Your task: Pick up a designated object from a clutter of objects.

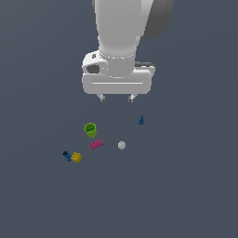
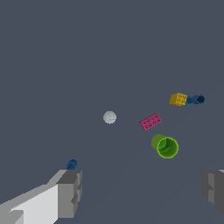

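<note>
Lime-green cup (image 1: 90, 129) stands upright on the grey floor (image 1: 186, 186), just beside the pink brick (image 1: 96, 144) and near the grey ball (image 1: 122, 145). Gripper (image 1: 116, 97) hovers above, fingers (image 2: 70, 192) spread wide apart, holding and touching nothing.

Both renders are evenly and dimly lit, with a flat slate-grey ground surface (image 1: 195, 195) showing no cast shadows, glare or hotspots. The glossy white cylindrical robot arm (image 1: 118, 32) shades smoothly from bright at its 9 o'clock side to darker grey toward 3 o'clock, indicating soft directional light. Focus is uniform with no edge distortion, though the small lime-green hollow cup (image 2: 165, 146) appears coarse and pixelated at low resolution.
</note>
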`<control>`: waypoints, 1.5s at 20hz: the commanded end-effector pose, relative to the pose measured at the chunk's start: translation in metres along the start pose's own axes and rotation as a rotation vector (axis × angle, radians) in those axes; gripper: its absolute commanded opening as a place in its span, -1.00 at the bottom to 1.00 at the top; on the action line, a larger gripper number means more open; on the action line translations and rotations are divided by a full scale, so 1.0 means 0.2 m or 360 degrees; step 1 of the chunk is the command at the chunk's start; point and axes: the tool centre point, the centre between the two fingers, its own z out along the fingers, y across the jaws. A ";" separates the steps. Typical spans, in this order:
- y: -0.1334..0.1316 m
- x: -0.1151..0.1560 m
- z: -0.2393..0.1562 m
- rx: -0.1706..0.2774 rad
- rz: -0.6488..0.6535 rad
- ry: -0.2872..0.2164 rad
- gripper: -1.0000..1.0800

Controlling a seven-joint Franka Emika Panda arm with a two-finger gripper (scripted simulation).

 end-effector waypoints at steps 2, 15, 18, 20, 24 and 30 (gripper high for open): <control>0.00 0.00 0.00 0.0001 0.0001 -0.0001 0.92; 0.10 -0.03 0.04 0.0041 0.0049 -0.0042 0.92; 0.11 -0.03 0.06 0.0043 0.0029 -0.0042 0.92; 0.12 -0.03 0.07 0.0044 0.0008 -0.0040 0.92; 0.14 -0.02 0.12 0.0048 -0.0050 -0.0037 0.92; 0.20 -0.02 0.23 0.0054 -0.0178 -0.0028 0.92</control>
